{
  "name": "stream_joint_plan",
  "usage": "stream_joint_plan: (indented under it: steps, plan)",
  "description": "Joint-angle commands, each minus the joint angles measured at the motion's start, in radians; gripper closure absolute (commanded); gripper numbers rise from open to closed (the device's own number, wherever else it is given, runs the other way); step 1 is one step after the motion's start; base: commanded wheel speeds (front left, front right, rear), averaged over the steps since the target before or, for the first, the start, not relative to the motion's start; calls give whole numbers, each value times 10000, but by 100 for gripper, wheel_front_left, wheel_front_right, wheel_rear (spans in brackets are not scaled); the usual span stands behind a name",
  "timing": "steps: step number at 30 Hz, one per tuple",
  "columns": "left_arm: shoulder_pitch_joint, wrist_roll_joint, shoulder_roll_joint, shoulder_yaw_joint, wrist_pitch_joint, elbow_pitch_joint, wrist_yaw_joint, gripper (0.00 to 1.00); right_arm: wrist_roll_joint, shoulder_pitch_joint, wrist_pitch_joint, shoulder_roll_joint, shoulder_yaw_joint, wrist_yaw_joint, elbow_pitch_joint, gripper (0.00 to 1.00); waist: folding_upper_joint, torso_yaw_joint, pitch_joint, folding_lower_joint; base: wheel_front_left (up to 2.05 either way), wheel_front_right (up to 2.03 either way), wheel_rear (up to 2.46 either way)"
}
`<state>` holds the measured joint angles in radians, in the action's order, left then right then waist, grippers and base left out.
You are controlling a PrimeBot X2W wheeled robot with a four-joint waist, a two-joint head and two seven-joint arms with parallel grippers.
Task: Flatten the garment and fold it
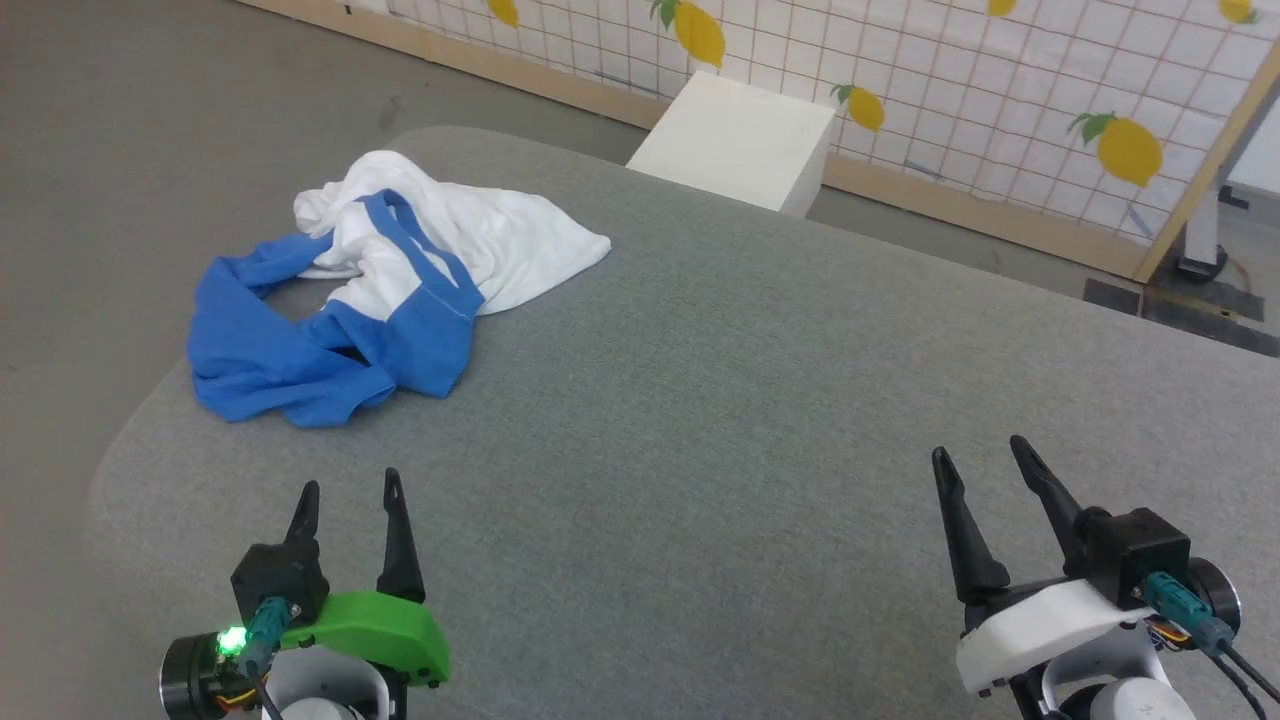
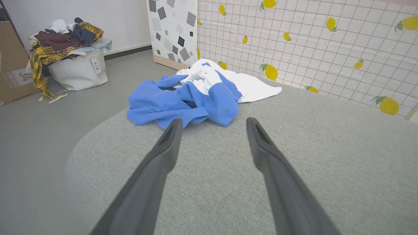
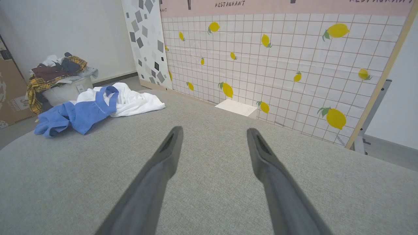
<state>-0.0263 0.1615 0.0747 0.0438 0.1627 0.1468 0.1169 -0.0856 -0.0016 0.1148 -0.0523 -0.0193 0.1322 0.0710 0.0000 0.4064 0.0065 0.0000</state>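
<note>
**Left pincer** (image 1: 351,480) and **right pincer** (image 1: 978,446) are showing at 7 and 5 o'clock of the head view, each with its fingers standing apart and empty. Bare grey tabletop (image 1: 700,400) is stretching ahead of both, leaving open room. The garment (image 1: 400,290) is lying crumpled at 10 o'clock, close to the tabletop's rounded left edge, blue parts nearest the left pincer. Past the far edge, at 12 o'clock, a white box (image 1: 740,135) is standing before a lemon-print panel (image 1: 950,80). In the left wrist view, a basket (image 2: 78,68) heaped with clothes is sitting on the floor (image 2: 32,130) at 10 o'clock.
</note>
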Motion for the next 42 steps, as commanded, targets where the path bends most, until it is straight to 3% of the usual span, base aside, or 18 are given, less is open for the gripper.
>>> stream_joint_plan:
  steps: [1, 29, 42]
  plan:
    - [-186, 131, 91, -7, 134, 52, 112, 0, -82, -175, 95, 13, -24, -10, 54, 0, 0, 137, -11, 0, 0, 0, 0]
    - [-46, 732, 417, 105, 729, 519, 625, 0, -353, -221, 477, 18, -520, -14, 161, 0, 0, 1806, -152, 0, 0, 0, 0]
    - [-580, 1063, 920, 134, 896, 681, 638, 0, -260, -463, 392, 20, -643, -15, -12, 0, 0, 2233, 418, 0, 0, 0, 0]
